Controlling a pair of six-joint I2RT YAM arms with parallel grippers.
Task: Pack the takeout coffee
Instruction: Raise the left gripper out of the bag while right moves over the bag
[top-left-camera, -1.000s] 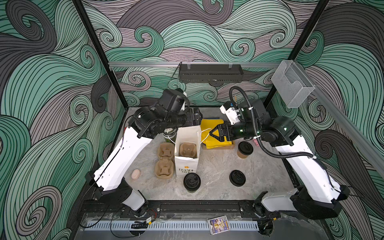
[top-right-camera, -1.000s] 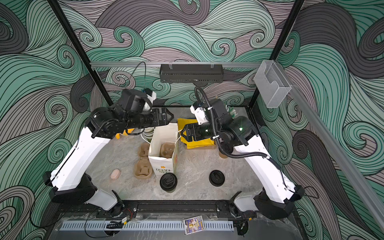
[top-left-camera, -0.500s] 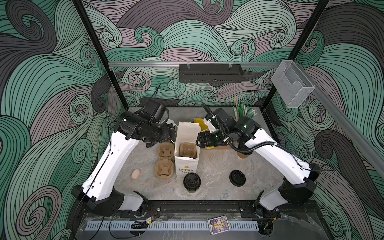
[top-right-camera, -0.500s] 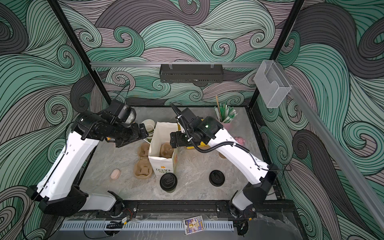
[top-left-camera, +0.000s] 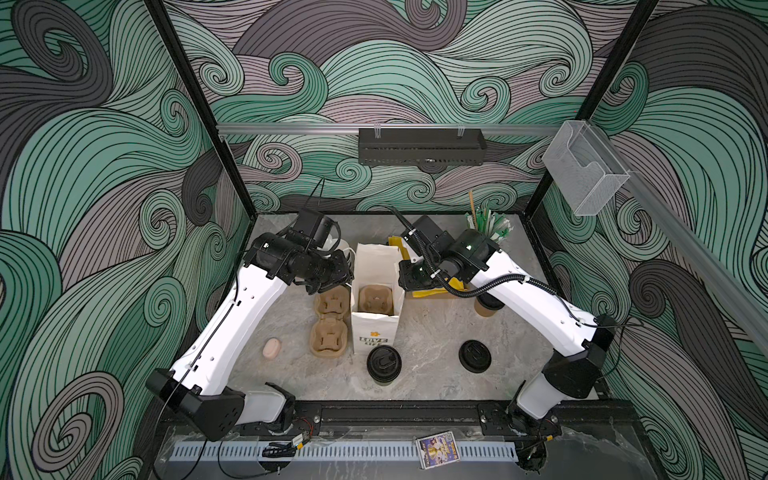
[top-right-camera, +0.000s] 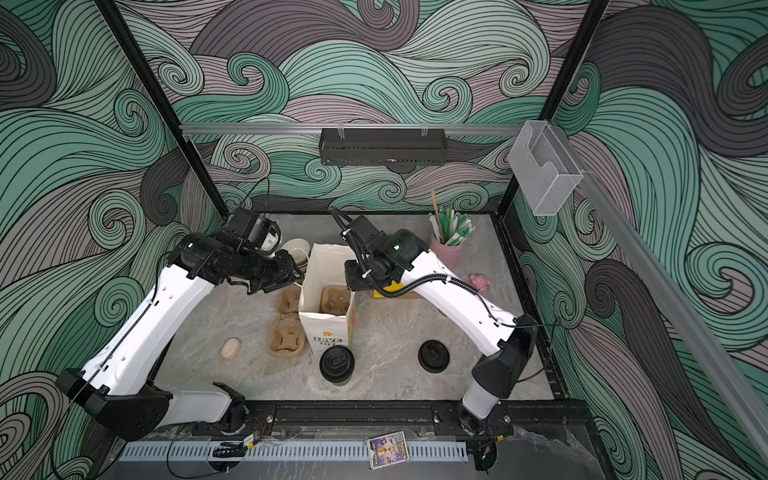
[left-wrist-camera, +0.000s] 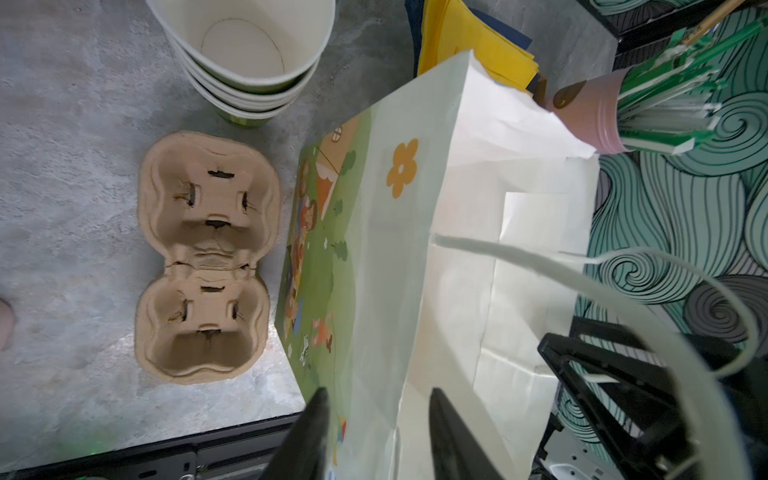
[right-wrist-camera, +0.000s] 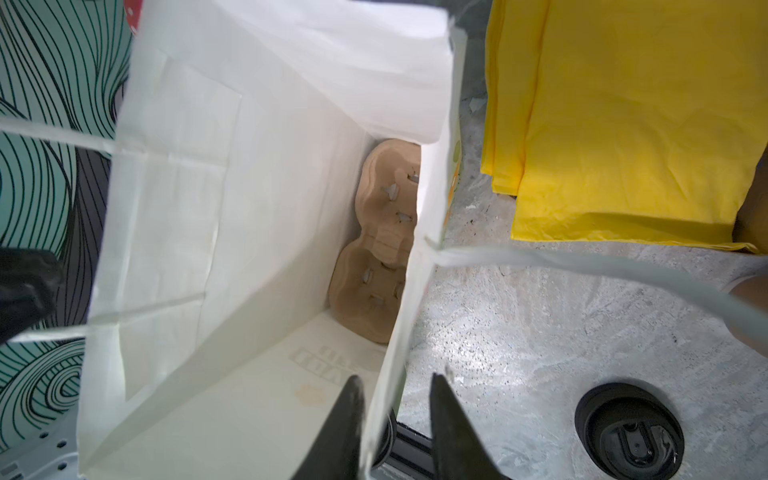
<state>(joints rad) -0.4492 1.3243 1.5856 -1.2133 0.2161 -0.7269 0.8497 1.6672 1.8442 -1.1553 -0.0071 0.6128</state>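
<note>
Astride walls of bag (top-left-camera: 376, 332), left hand (left-wrist-camera: 378, 392), right hand (right-wrist-camera: 395, 378), grip unclear; lidded cup (top-left-camera: 383, 363) outside.

The left arm (top-left-camera: 232, 332) and the right arm (top-left-camera: 536, 307) are built alike, with long white shells joined by rounded black joints and black blocks at their bases. Small dark screw holes dot the left arm's white shell, and a thin black cable (top-left-camera: 220, 320) runs along it. A ribbed black hose (top-left-camera: 459, 294) loops beside the right arm, tied with white straps. A small green light (top-left-camera: 468, 247) glows on that arm's black joint housing. In the wrist views the jaws are black and taper to points.
</note>
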